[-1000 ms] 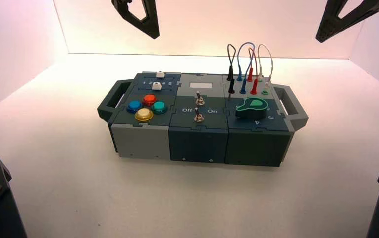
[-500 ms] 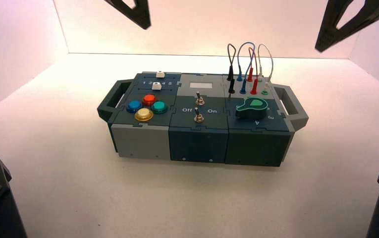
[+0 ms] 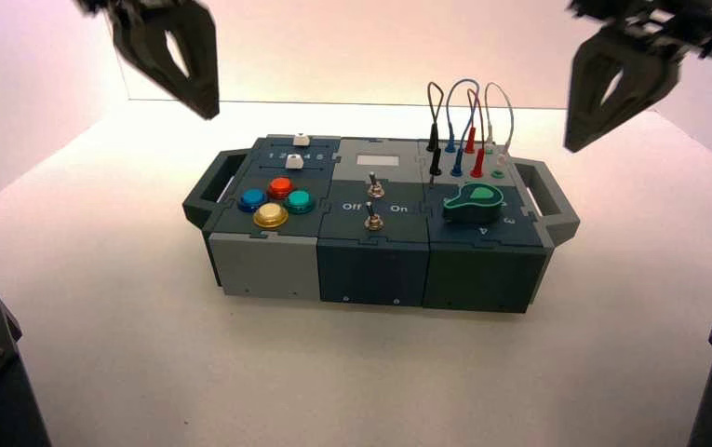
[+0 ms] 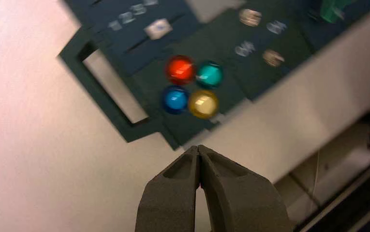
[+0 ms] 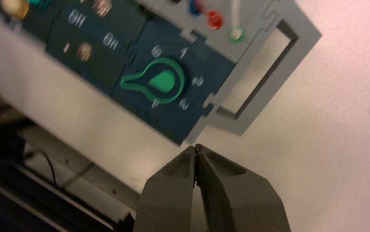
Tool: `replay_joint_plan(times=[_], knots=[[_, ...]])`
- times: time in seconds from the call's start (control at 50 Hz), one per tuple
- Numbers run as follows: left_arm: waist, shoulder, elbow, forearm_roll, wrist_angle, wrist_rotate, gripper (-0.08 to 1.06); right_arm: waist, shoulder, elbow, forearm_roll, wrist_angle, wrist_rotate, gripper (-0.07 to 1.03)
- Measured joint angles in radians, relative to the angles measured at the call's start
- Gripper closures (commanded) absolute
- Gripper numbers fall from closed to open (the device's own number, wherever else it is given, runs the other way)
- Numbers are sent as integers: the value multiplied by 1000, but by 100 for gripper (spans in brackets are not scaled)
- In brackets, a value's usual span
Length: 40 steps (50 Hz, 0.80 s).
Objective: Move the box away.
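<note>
Grippers are held in the air off the near side of the box, neither touching it. The left gripper is seen with its fingertips pressed together, nothing between them; below and ahead of it lie the box's left handle and the cluster of red, teal, blue and yellow buttons. The right gripper is likewise closed on nothing; beneath it the green knob and the right handle are shown. The box is set on the white table, between the two grippers and farther from the camera than both
</note>
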<state>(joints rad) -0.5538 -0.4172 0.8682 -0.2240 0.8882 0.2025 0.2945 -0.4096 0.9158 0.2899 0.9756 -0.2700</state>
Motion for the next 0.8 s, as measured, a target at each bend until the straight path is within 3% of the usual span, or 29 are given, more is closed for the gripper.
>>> replay_joint_plan(times=[0.14, 0.24, 0.3, 0.38, 0.7, 0.8], knots=[[49, 41, 9, 0, -67, -74, 101, 0, 58, -5, 0, -58, 55, 99], [92, 104, 8, 0, -143, -133, 101, -5, 120, -15, 0, -138, 141, 99], [104, 140, 9, 0, -172, -158, 101, -9, 146, -23, 0, -170, 178, 99], [115, 192, 8, 0, -199, -169, 101, -12, 184, -32, -3, -201, 198, 99], [117, 362, -32, 0, -252, -172, 101, -12, 334, -92, -31, -247, 216, 99], [117, 420, -64, 5, -259, -172, 101, -14, 382, -115, -66, -264, 247, 99]])
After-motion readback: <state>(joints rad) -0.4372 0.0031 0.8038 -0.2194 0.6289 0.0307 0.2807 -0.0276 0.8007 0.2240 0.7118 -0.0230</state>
